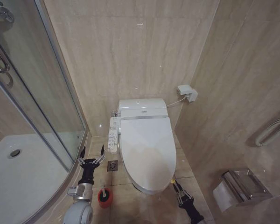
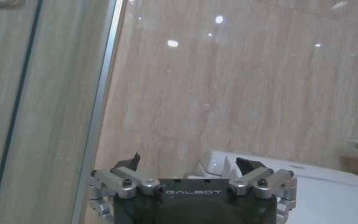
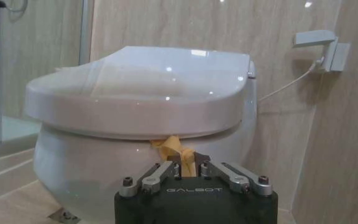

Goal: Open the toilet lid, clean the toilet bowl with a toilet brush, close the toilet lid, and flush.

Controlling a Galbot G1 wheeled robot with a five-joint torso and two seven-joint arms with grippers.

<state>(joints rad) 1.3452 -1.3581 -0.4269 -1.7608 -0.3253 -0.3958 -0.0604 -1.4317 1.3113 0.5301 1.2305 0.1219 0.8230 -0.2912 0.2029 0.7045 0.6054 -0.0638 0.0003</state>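
From the head camera I see my left gripper [image 1: 93, 153] spread wide above the floor, the toilet brush [image 1: 104, 196] in its red holder just beside that arm. My right gripper [image 3: 189, 160] is pinched onto the yellow tag [image 3: 170, 145] under the closed toilet lid [image 1: 147, 151], which covers the toilet bowl [image 3: 104, 168].

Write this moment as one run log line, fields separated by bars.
toilet lid: closed | right gripper: shut on yellow tag at lid's front edge | left gripper: open, idle above toilet brush | bowl: covered
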